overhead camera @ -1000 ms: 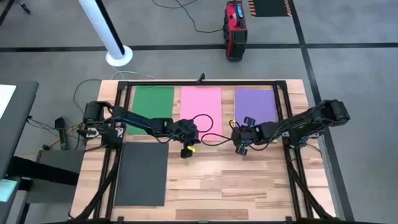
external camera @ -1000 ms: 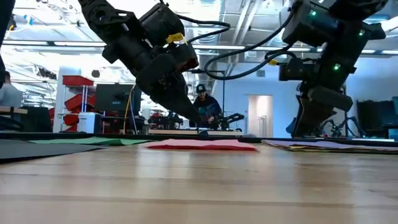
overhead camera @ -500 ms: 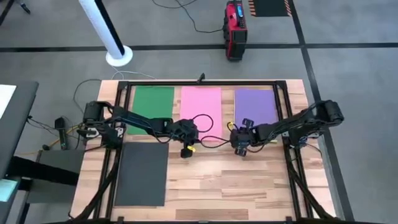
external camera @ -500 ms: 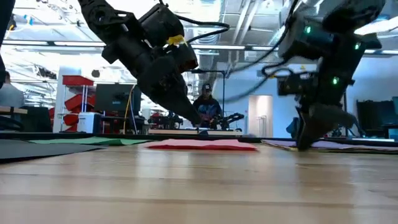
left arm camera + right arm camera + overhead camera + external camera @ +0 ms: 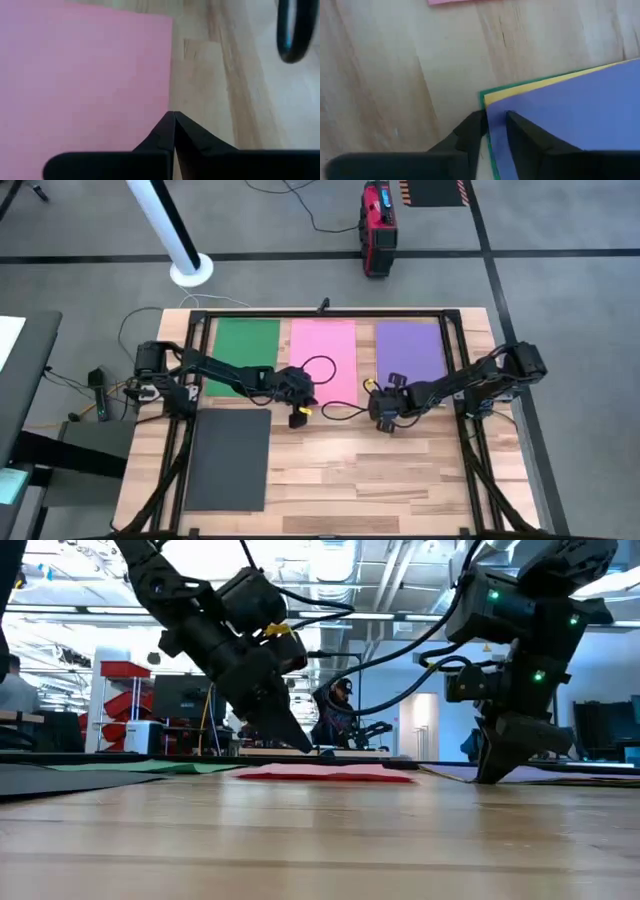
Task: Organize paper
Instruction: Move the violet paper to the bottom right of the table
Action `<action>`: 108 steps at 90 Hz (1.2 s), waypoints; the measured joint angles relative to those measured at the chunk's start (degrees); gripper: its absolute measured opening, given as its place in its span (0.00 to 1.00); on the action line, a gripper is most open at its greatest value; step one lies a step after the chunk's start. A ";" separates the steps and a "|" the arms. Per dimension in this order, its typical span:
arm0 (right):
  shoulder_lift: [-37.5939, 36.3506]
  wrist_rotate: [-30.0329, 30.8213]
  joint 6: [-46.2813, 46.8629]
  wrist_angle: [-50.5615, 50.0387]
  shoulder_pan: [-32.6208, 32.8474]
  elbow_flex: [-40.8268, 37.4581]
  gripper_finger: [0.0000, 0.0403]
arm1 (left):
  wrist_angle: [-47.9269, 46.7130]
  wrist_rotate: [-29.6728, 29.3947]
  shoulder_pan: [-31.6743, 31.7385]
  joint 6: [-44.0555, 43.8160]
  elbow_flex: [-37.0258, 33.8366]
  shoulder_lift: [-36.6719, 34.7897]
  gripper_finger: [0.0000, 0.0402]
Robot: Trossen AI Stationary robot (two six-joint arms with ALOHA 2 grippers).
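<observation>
Four sheets of paper show flat on the wooden table. Green [image 5: 245, 355], pink [image 5: 325, 350] and purple [image 5: 410, 350] lie in a row at the far side. Dark grey [image 5: 228, 458] lies near left. The purple sheet [image 5: 570, 110] tops a yellow sheet [image 5: 520, 90] and another green one [image 5: 482, 95]. My left gripper [image 5: 298, 406] is shut, its tips [image 5: 174, 116] above the pink sheet's [image 5: 80, 75] edge. My right gripper [image 5: 384, 416] is open by a narrow gap [image 5: 495, 120], astride the purple stack's edge near its corner. My left gripper points down with its shut fingertips [image 5: 170, 125] held above the pink sheet's edge [image 5: 167, 100], near a corner. The sheet lies flat on the table. My right gripper comes down slanting. One finger [image 5: 520, 127] stands on the purple sheet's edge [image 5: 495, 107]. The other [image 5: 472, 127] stands on the wood beside the stack, which lies flat.
A black frame [image 5: 455, 350] runs round the work area. Black cables [image 5: 320, 370] loop over the pink sheet and between the two grippers. Bare wood [image 5: 370, 480] lies at the near right. Beyond the table, a person [image 5: 330, 720] and shelves show in the room.
My right gripper has gone a little toward the table's left edge and come down onto the purple stack's edge. My left gripper has shifted slightly toward the left edge, staying raised above the pink sheet. The sheets lie as before.
</observation>
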 joint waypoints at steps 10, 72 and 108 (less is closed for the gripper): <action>-0.06 0.25 -0.02 -0.09 0.20 0.00 0.02 | -0.15 -0.02 0.00 -0.13 0.00 0.00 0.00; -0.17 -24.48 7.82 -16.49 1.02 11.97 0.00 | -0.26 -0.07 0.00 -0.29 0.00 0.00 0.00; -0.20 -31.70 24.43 -14.64 11.43 12.85 0.00 | 1.18 -0.05 -0.17 0.36 0.00 0.00 0.00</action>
